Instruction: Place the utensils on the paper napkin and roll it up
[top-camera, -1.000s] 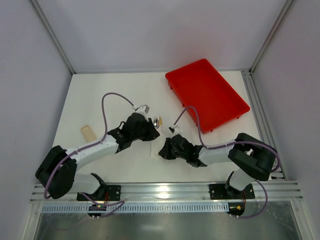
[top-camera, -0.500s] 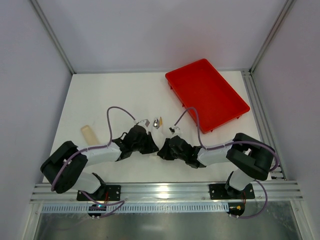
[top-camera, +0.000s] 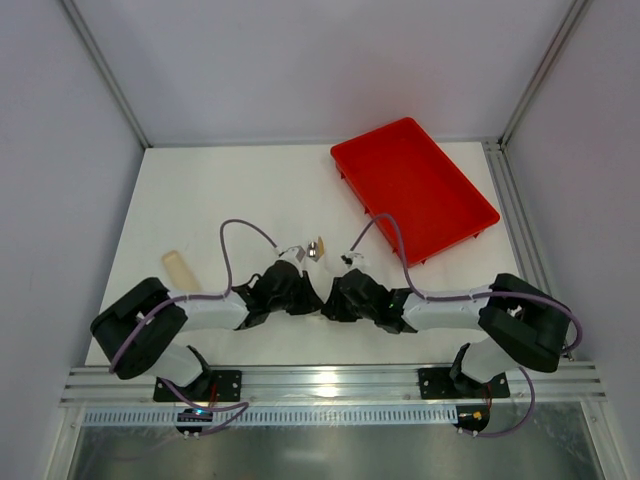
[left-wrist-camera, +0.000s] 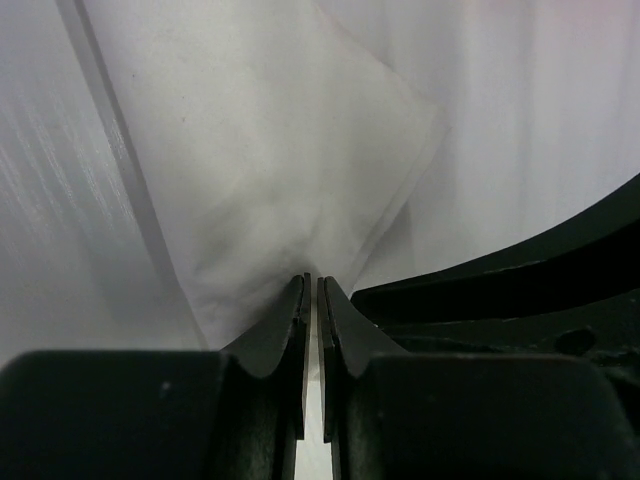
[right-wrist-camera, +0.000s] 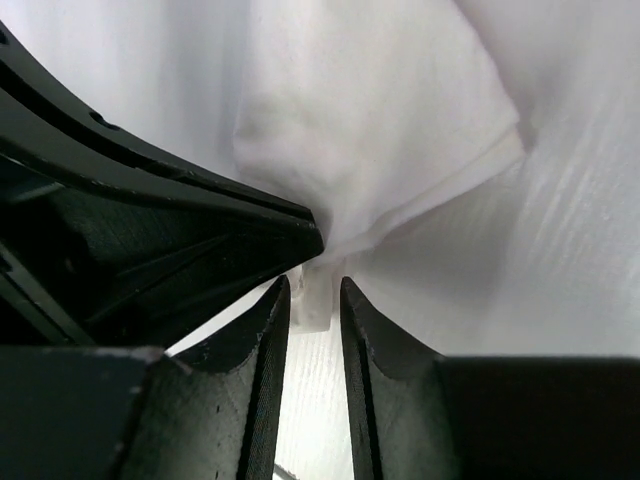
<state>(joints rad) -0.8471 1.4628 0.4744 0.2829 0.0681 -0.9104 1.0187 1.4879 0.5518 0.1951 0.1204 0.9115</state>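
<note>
At far left a tan piece (top-camera: 178, 268) lies alone on the table (top-camera: 200, 200), well apart from the work; the left hand (left-wrist-camera: 311, 284), low to the surface, has its jaws all but closed, pinching the near edge of the paper napkin (left-wrist-camera: 280, 170), which lies rumpled and partly folded rather than flat; just beyond both hands a silver-headed utensil (top-camera: 316, 247) sticks out of the napkin's far end; the right hand (right-wrist-camera: 313, 287), tip to tip with its partner, keeps a narrow gap with a small flap of napkin between the fingers, though whether they bite on it cannot be told; at right the red tray (top-camera: 415, 190) sits at an angle with nothing in it. Judged from this, the task is well along: the utensils lie in the napkin, and the hands are folding or rolling it around them.
</note>
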